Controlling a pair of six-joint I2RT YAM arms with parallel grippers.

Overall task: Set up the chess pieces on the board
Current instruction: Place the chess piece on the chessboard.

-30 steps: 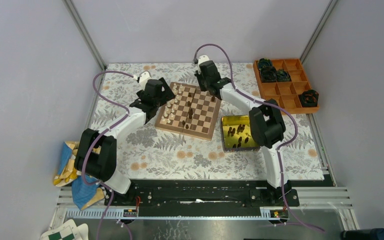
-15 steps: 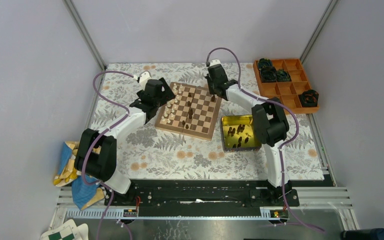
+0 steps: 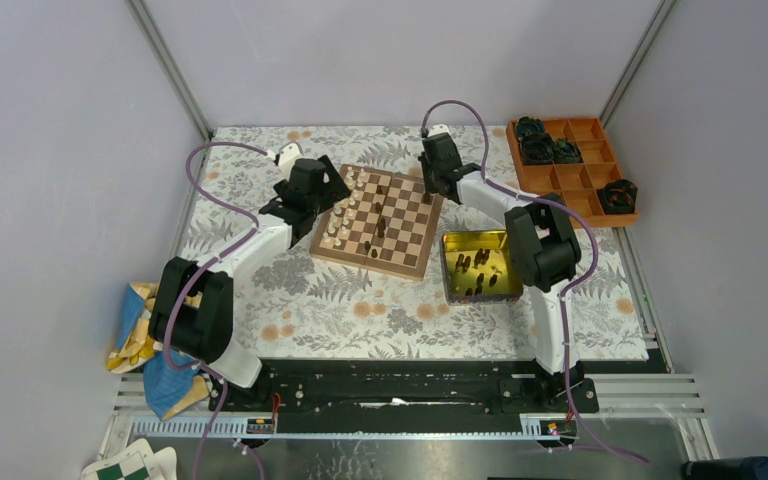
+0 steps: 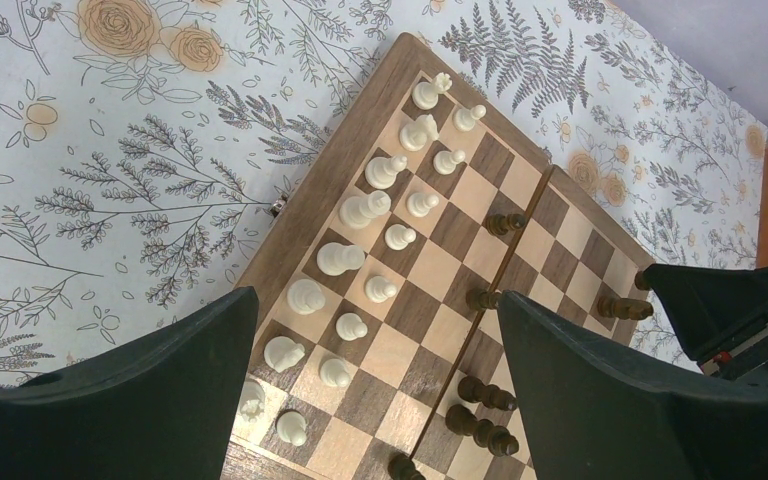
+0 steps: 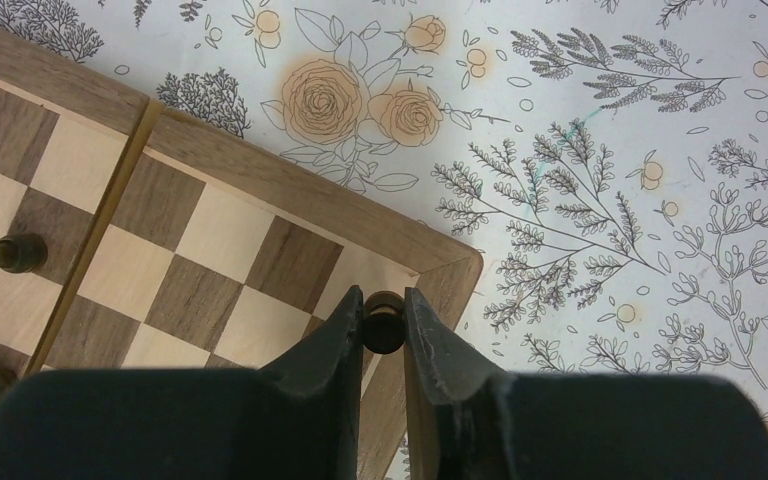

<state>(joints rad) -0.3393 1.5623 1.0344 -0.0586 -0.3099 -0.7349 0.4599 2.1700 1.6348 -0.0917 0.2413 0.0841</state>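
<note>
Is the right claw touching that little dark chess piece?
Touching. The right wrist view shows the right gripper with fingers pressed against both sides of the dark chess piece.

- The top camera sat high above and behind both arm bases. It looked down and forward over the whole desk (image 3: 360, 310), far enough back to take in the entire board (image 3: 378, 221).
- The left wrist camera looked steeply down between its own jaws, close over the board's side with the cream pieces (image 4: 341, 258).
- The right wrist camera looked down from very close at one board corner.
- All three views shared the board.
</note>
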